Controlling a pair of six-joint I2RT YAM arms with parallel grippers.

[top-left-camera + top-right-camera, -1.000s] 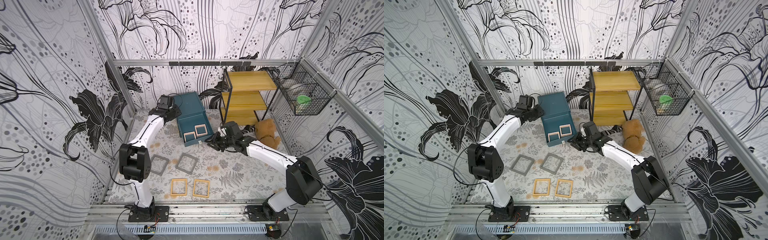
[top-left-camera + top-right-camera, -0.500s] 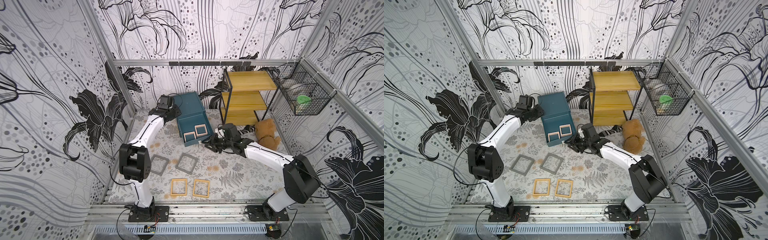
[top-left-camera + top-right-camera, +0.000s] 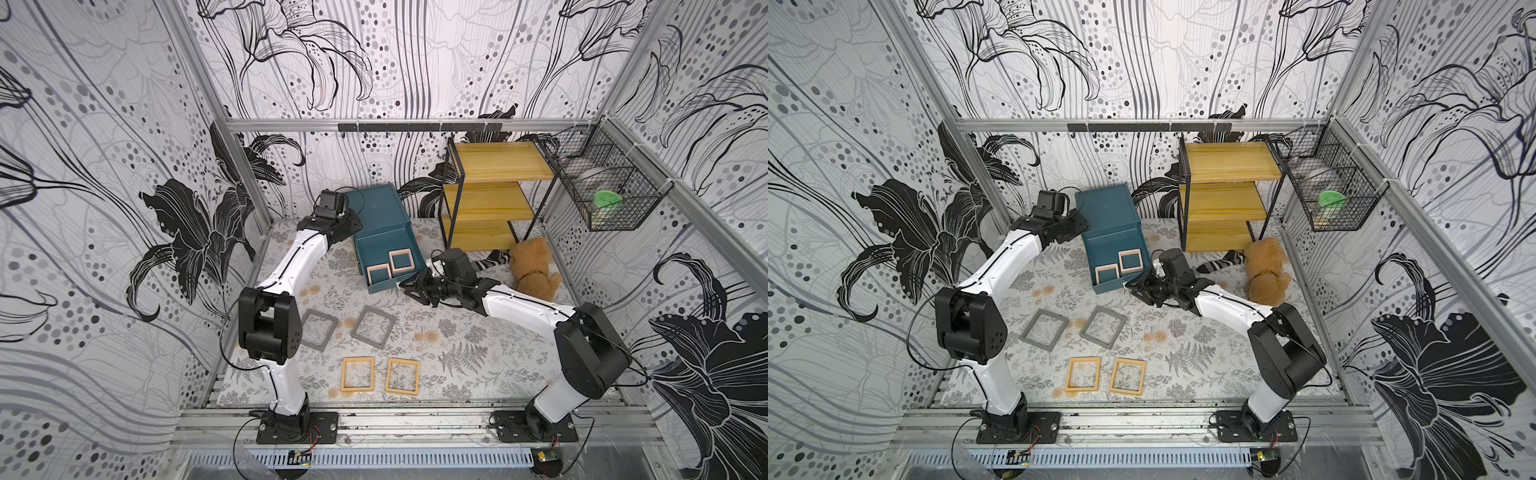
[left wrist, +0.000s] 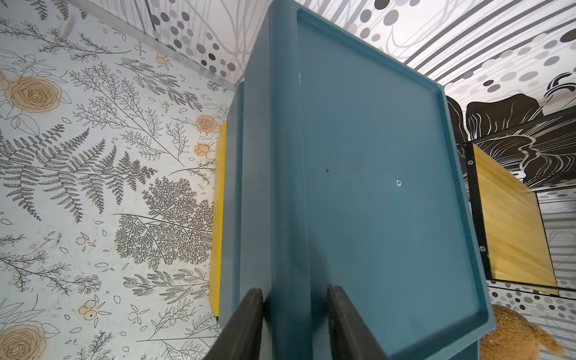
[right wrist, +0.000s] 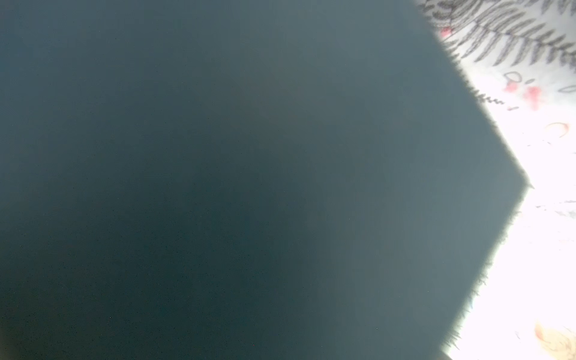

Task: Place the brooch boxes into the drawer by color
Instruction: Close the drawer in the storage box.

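The open drawer [image 3: 382, 286] juts from the front of the teal chest [image 3: 374, 208] at the back of the surface [image 3: 457, 353]. Two pale pink brooch boxes [image 3: 379, 273] [image 3: 401, 261] lie flat side by side on its floor. The two grey boxes [image 3: 318, 330] [image 3: 373, 326] and two yellow boxes [image 3: 358, 374] [image 3: 402, 376] lie out on the surface nearer the arm bases, so this colour looks sorted and the drawer probably wants shutting. The right gripper [image 3: 415, 288] sits right at the drawer's front right corner. Its wrist view shows only blurred teal, so I cannot tell how far its jaws stand or whether it has hold of anything. The left gripper [image 4: 294, 311] is partly closed on the chest's upper left edge, a finger on either side, apparently bracing it. A good push would bear nearer the middle of the drawer front than the corner, straight along its travel, so it does not skew and jam. It should be slow enough that the pale boxes stay flat, while the left grip stops the chest sliding back.
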